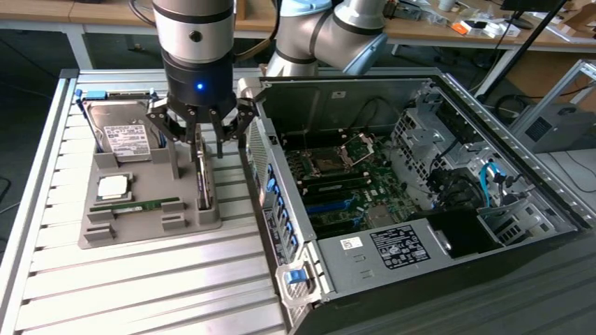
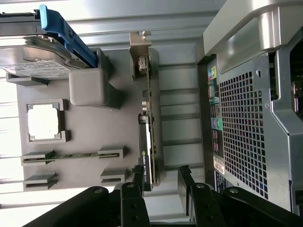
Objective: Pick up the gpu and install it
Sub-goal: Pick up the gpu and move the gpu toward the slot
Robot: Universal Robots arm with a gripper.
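Note:
The gpu (image 1: 203, 183) stands on its long edge in a slot at the exterior view's right side of a grey holder tray (image 1: 139, 230). It is a thin dark card with a silver bracket (image 2: 140, 49) at its far end. My gripper (image 1: 209, 148) hangs directly over the card's far half with its jaws open. In the wrist view the gpu (image 2: 147, 132) runs edge-on toward my gripper (image 2: 161, 182), and its near end lies between the two black fingertips (image 2: 184, 176), closer to one of them. Nothing is held.
The tray also carries a hard drive (image 1: 125, 136) with a blue frame (image 2: 66, 33), a processor chip (image 1: 114, 185) and a RAM stick (image 1: 139, 206). The open computer case (image 1: 410, 181) stands close beside the tray, its perforated back panel (image 2: 246, 127) near the gpu.

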